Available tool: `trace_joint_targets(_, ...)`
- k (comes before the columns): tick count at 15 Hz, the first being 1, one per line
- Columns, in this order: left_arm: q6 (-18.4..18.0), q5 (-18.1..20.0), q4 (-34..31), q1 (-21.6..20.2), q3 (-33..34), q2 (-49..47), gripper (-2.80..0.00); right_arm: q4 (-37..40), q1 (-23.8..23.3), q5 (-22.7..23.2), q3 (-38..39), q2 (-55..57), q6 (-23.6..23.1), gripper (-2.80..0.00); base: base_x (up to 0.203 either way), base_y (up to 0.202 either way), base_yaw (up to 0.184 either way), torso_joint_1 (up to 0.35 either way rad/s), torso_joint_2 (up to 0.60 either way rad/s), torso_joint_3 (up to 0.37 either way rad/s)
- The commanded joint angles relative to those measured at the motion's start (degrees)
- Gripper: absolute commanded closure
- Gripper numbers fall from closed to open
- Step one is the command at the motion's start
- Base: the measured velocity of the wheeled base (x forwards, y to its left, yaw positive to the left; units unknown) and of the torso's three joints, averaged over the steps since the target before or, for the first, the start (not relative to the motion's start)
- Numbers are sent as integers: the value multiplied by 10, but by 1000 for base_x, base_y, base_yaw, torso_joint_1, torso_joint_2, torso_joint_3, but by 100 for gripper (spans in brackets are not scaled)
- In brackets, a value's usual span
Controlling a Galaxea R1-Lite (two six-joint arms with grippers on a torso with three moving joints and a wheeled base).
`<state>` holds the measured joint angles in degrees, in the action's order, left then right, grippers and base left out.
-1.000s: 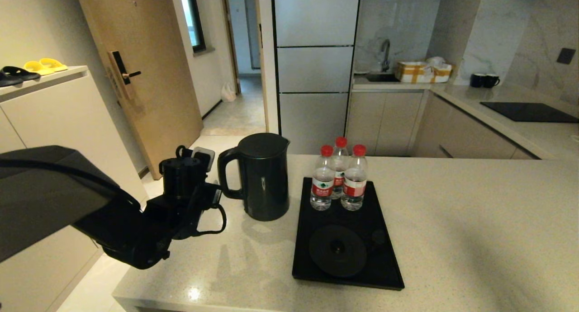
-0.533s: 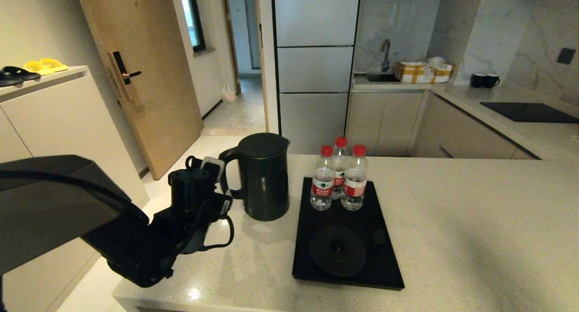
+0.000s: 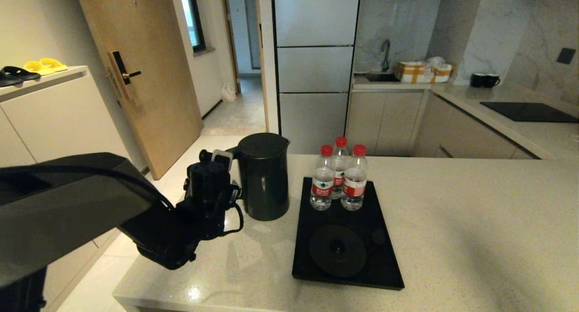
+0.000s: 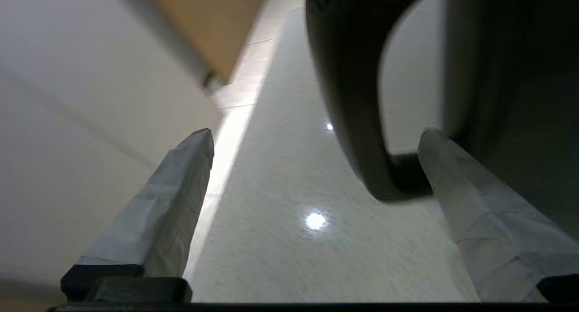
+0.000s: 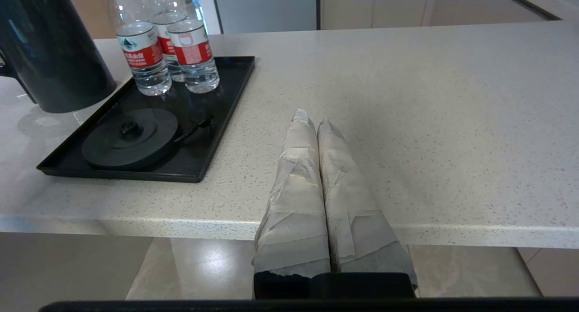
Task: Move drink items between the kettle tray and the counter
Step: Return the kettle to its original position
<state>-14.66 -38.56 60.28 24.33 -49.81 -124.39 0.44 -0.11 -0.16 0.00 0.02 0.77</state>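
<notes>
The tall black kettle (image 3: 263, 176) stands on the beige counter (image 3: 475, 221), just left of the black kettle tray (image 3: 389, 239). On the tray sits the round base disc (image 3: 337, 250), bare. My left gripper (image 3: 221, 160) is open at the kettle's loop handle (image 4: 353, 99). One taped finger (image 4: 475, 203) reaches into the loop beside the kettle body (image 4: 511, 77); the other finger (image 4: 172, 199) is outside the handle. My right gripper (image 5: 311, 118) is shut and empty, low at the counter's near edge, out of the head view.
Three red-capped water bottles (image 3: 338, 176) stand at the tray's far end. A black cooktop panel (image 3: 529, 111) lies on the far right counter, with mugs (image 3: 483, 80) and a sink (image 3: 382, 77) behind. The counter's left edge drops to floor beside the kettle.
My left arm has swung right and forward, bringing the open gripper up to the kettle's handle. The kettle, tray and bottles have stayed put.
</notes>
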Motion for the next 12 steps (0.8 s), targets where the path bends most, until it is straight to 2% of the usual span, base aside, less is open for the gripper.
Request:
trace_joint_targets(1, -13, -18, 6, -2, -23, -35, -280, 0, 0, 0, 0, 0, 0, 0, 0, 0, 0, 0, 0, 0)
trace_joint_targets(3, -14, -35, 5, -5, -31, -39, -280, 0, 0, 0, 0, 1, 0, 0, 0, 0, 0, 0, 0, 0)
trace_joint_targets(7, -12, -38, 15, -21, -65, -82, -280, 0, 0, 0, 0, 1, 0, 0, 0, 0, 0, 0, 0, 0)
trace_joint_targets(12, -12, -38, 80, -30, -115, -145, -280, 0, -1, 1, 0, 0, 0, 0, 0, 0, 0, 0, 0, 0)
